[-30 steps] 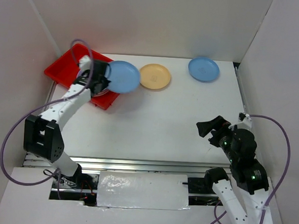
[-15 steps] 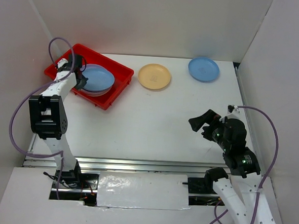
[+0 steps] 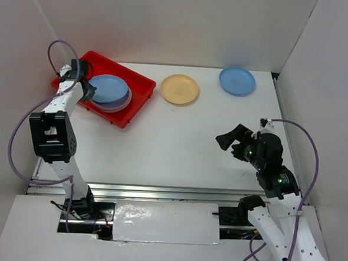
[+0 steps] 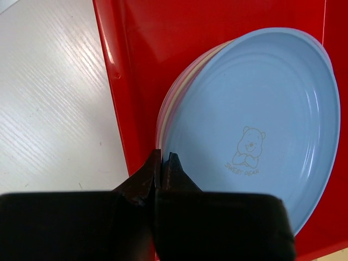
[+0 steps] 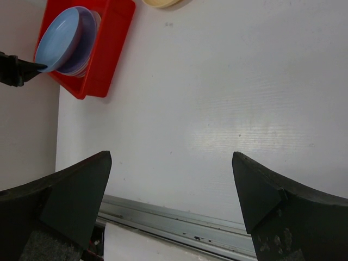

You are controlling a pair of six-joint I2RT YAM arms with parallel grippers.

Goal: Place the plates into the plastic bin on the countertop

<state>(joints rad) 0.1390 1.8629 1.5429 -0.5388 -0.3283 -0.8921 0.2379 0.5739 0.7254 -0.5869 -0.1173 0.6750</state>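
The round light-blue plastic plate (image 3: 109, 88) is held tilted in my left claw over a pile inside the bright red plastic bin (image 3: 142, 88). My left claw (image 4: 163, 163) is squeezed closed right at the plate's rim. If I pull away still gripping that rim, I might tip the plate out. My right claw (image 3: 231, 136) is wide open and holds nothing.

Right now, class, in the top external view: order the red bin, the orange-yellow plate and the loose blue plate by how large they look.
1. Red bin: clearly the largest.
2. Orange-yellow plate and loose blue plate: these look about alike, too close to rank.
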